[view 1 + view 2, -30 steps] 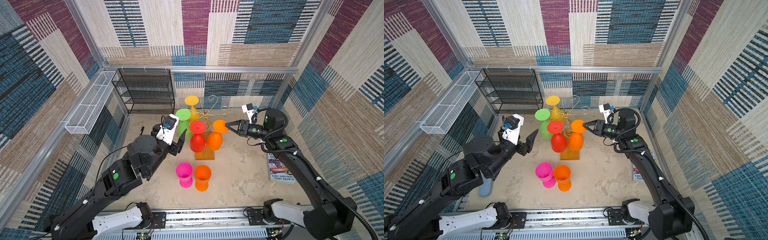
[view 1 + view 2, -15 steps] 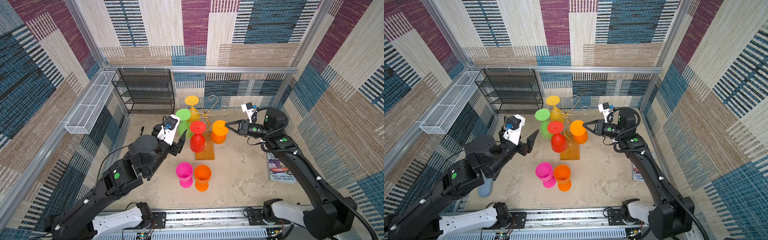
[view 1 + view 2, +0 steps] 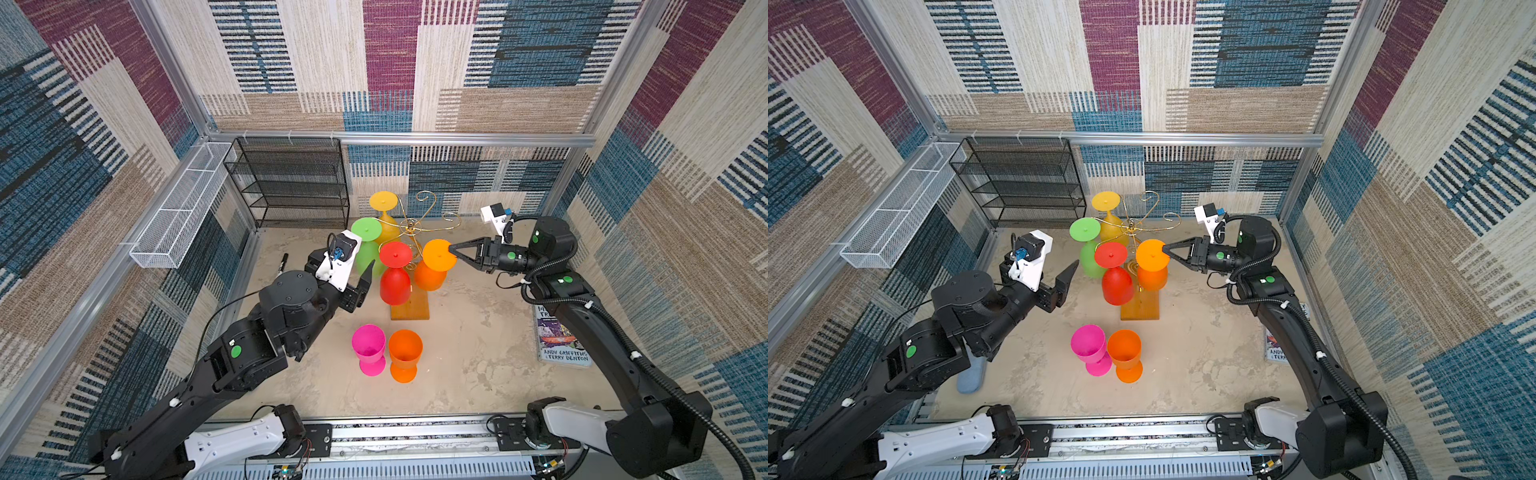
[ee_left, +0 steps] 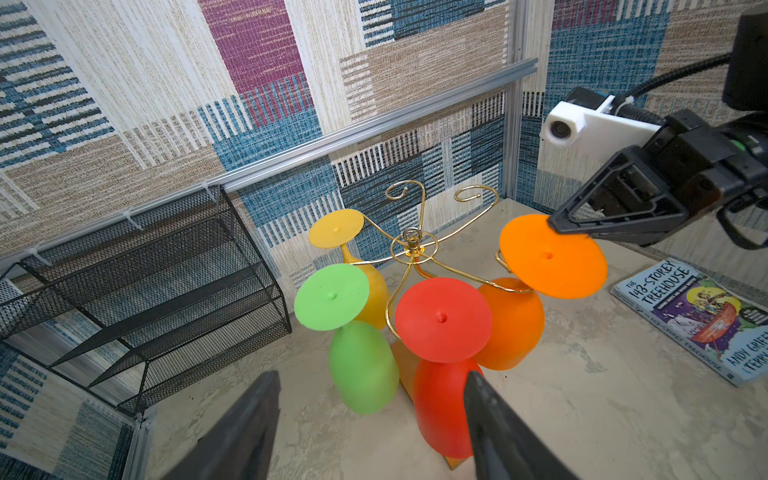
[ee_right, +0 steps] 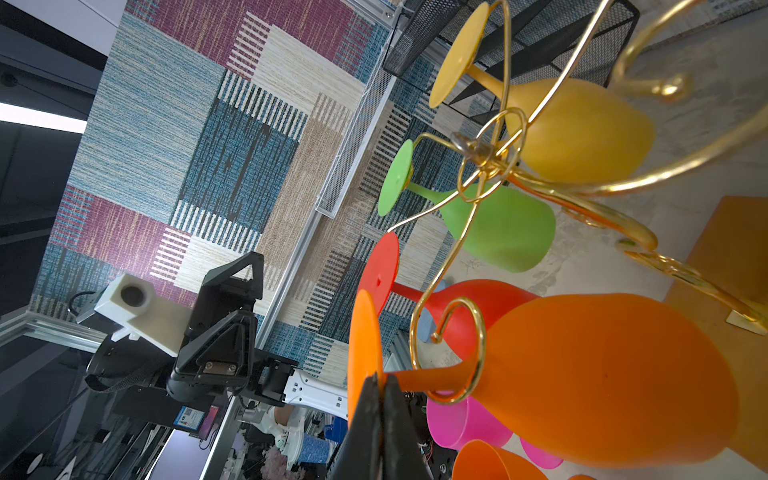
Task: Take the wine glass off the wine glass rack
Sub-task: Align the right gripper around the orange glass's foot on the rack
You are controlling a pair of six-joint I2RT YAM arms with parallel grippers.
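Note:
The wine glass rack [image 3: 409, 226] is a gold wire tree on a wooden base [image 3: 411, 309]. Yellow [image 3: 383, 203], green [image 3: 366, 229], red [image 3: 395, 282] and orange [image 3: 432, 276] wine glasses hang from it upside down. My right gripper [image 3: 452, 250] is shut on the rim of the orange glass's foot [image 5: 361, 353]; its stem still sits in a scroll arm [image 5: 457, 353]. In the wrist view the right gripper [image 5: 380, 380] pinches that disc. My left gripper [image 4: 370, 378] is open and holds nothing, just left of the green [image 4: 361, 374] and red [image 4: 440, 407] glasses.
A pink glass [image 3: 369, 349] and an orange glass [image 3: 405, 353] stand upright in front of the rack. A book [image 3: 559, 338] lies at the right. A black mesh shelf [image 3: 291, 183] stands at the back, and a white wire basket [image 3: 183, 208] hangs on the left wall.
The right jaws have closed on the foot of the orange glass, and that glass has swayed a little on its arm. The left arm has barely moved.

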